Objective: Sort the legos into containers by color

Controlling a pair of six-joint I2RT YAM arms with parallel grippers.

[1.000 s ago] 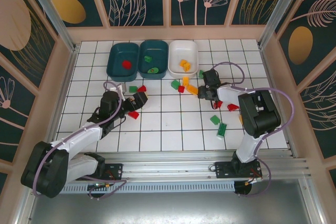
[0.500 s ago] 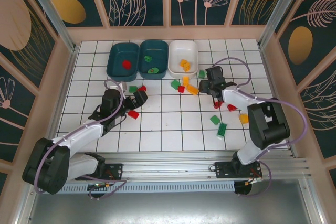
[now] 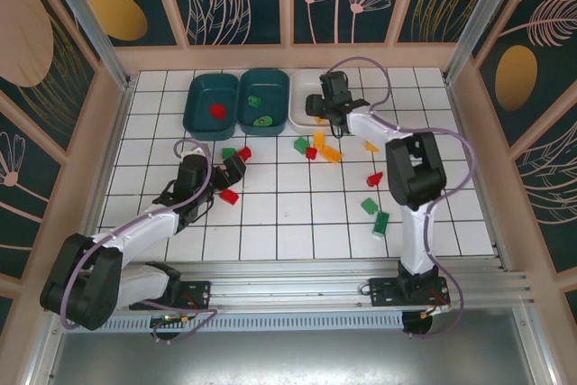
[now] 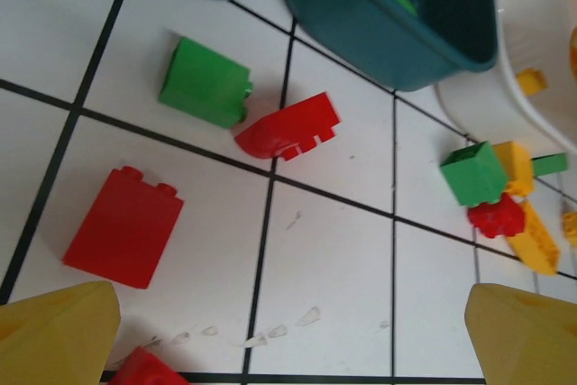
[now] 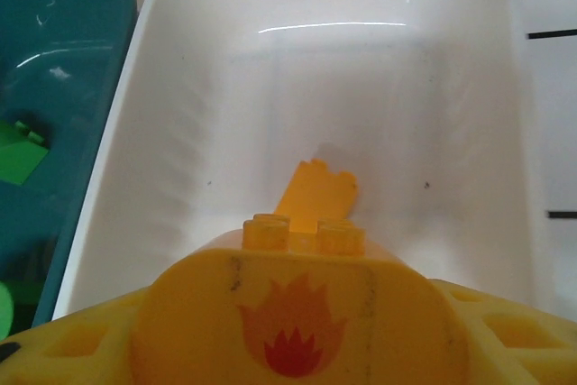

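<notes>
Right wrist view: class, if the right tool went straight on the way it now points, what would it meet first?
Probably the orange brick lying in the white tub, or the tub's floor beside it; depth is unclear. The right tool holds a flame-printed yellow brick, which would touch first.

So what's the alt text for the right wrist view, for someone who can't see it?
A flame-printed yellow brick, held close to the lens, hangs over the white tub, where an orange brick lies. A teal tub with green pieces sits left.
</notes>
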